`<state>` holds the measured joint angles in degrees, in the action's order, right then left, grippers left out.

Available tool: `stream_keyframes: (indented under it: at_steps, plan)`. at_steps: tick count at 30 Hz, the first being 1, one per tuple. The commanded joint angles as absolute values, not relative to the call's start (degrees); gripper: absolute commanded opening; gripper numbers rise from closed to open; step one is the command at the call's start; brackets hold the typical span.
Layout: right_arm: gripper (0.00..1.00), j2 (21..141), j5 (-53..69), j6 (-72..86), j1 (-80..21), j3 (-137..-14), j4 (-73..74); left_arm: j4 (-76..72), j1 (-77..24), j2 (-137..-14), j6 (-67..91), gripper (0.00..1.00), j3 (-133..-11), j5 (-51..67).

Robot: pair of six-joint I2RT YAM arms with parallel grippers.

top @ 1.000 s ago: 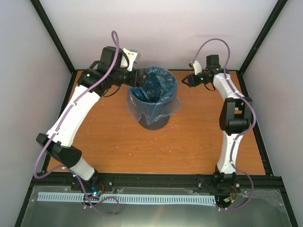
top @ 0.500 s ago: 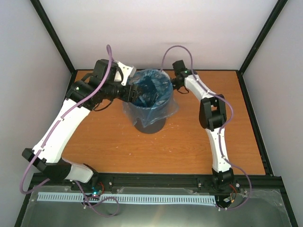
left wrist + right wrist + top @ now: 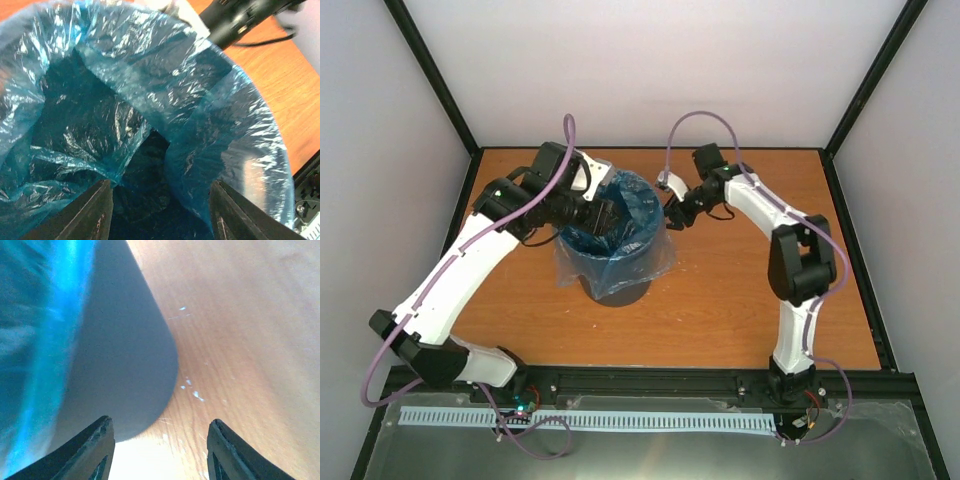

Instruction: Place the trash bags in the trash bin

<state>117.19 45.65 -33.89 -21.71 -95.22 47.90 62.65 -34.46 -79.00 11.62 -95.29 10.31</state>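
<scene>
1. While the trash bin stood upright on the orange-brown counter, a little left of centre in the overhead view, the light-blue trash bag lined it. The bag's mouth was spread open, and its edge was folded over the rim and hung down the outer wall.
2. The left claw hung at the upper-left part of the rim in the overhead view, pointing into the bag's mouth.
3. Seen from the left wrist, its fingers stood well apart at the bottom of the frame with nothing pinched between them. Wrinkled, glossy plastic filled almost the whole frame, darkest towards the lower middle.
4. The right claw sat outside the bin, just beside the right side of the rim and the bag's overhang.
5. Seen from the right wrist, its fingers were also parted at the bottom of the frame, with nothing between them. A blue blur of bag ran down the left side, with a smooth grey area next to it; whether that was bin wall or shadow, I could not tell. Bare counter filled the right.
6. Purple cables looped above both arms in the upper half of the overhead view.
</scene>
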Motion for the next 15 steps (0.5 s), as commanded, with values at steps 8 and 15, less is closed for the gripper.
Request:
stream_keyframes:
  at_steps: [8, 15]
  plan:
    - [0.59, 92.9, 33.8, -23.3, -15.0, -84.6, 46.2, 65.0, -34.9, -84.4, 10.4, 0.45, -94.0, 5.8]
    - [0.62, 72.9, 40.2, -16.2, -14.0, -69.3, 39.9, 64.8, -34.9, -89.8, 9.7, 0.16, -95.9, 5.1]
